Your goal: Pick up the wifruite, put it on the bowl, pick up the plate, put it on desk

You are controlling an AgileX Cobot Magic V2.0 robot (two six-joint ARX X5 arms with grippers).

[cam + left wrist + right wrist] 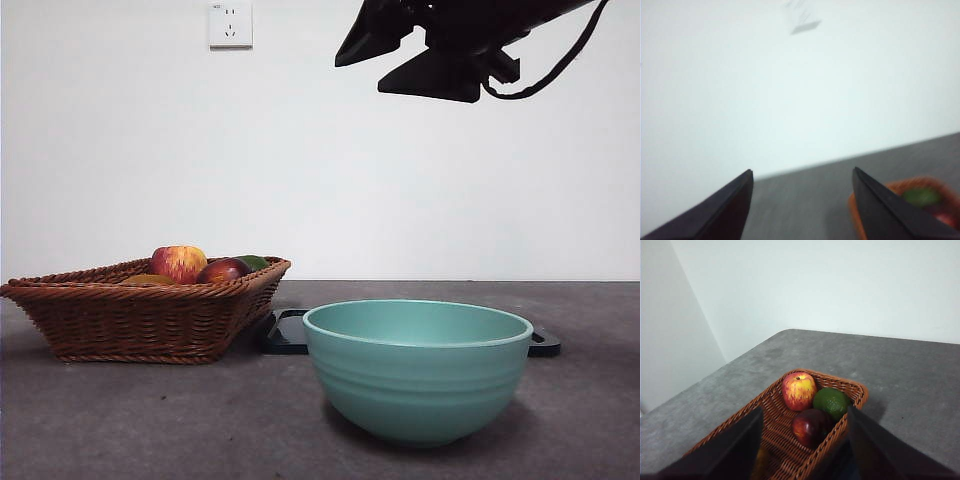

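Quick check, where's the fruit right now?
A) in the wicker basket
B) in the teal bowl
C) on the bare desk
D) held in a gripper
A: the red-yellow apple, dark red fruit and green fruit all lie in the basket; nothing shows above the rim of the bowl, and both the right gripper and the left gripper are open with nothing between the jaws.

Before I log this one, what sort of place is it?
Probably an indoor lab or test bench: a bare white wall with a power socket, a plain grey desk, and staged props, a wicker basket of fruit and a teal bowl.
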